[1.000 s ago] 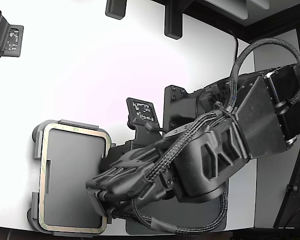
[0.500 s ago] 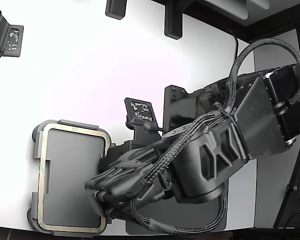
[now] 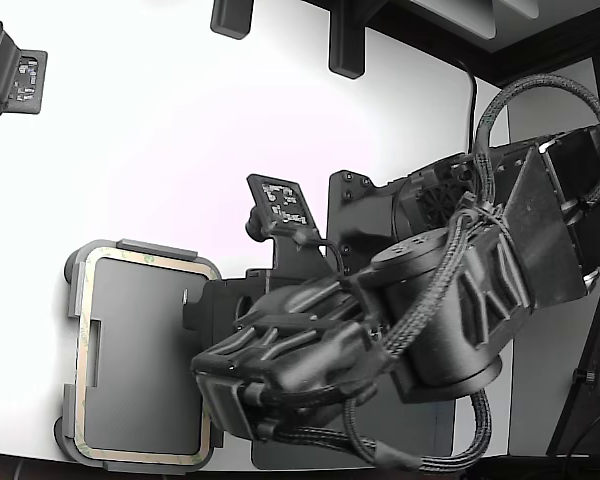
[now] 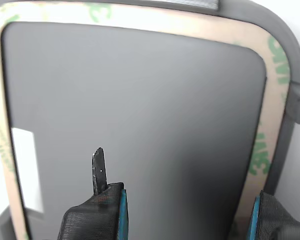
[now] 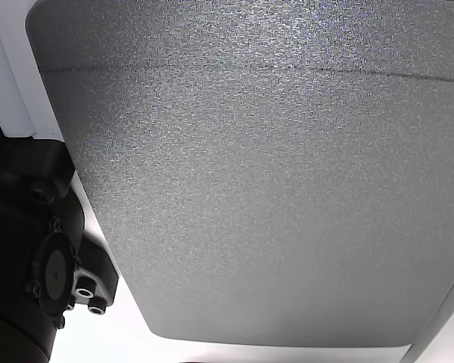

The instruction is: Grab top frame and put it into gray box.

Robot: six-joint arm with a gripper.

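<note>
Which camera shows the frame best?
The exterior view: nearly the whole frame shows, lying on the gray box. The wrist view shows only part of it, close up. The other view shows just a textured gray surface.

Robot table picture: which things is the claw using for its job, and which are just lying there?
For the job:
- top frame, lying in the gray box
- gray box
- claw, open above them

Just lying about:
- dark mat
- white table
</note>
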